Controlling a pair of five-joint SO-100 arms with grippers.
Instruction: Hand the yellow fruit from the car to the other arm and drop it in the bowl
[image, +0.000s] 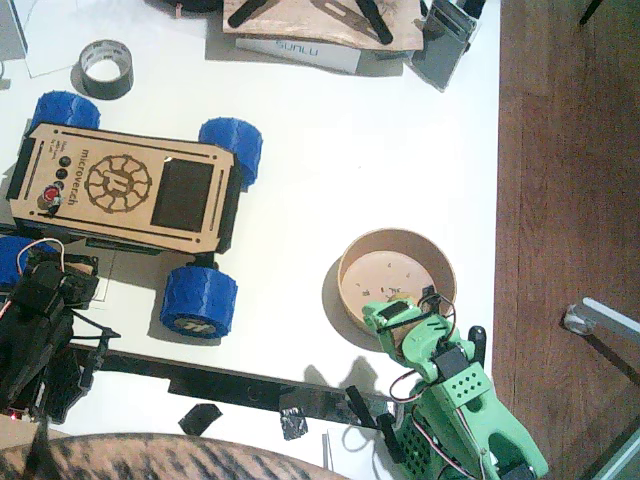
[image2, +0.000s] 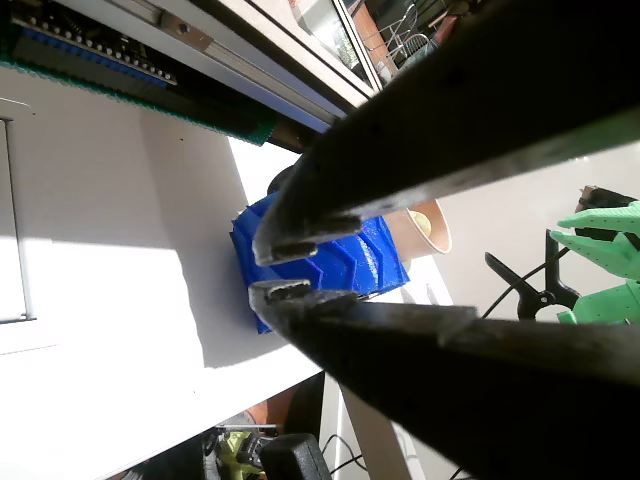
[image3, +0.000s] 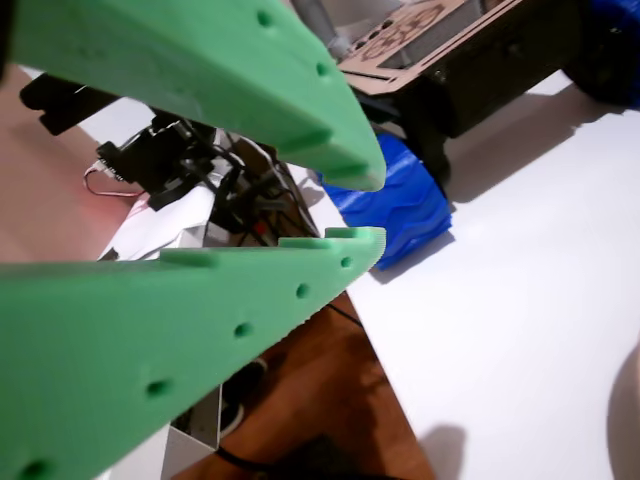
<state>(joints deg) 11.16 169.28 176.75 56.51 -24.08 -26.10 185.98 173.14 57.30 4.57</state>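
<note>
Green hand (image3: 365, 210) gap, empty, wrist-view only.

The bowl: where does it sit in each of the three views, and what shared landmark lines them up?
Fixed view: the bowl sits right of centre, just above the green gripper.
Black gripper's wrist view: only a tan sliver, right of centre, behind the blue wheel.
Green gripper's wrist view: not in view.
Shared landmark: the car's front blue wheel, also at.
</note>
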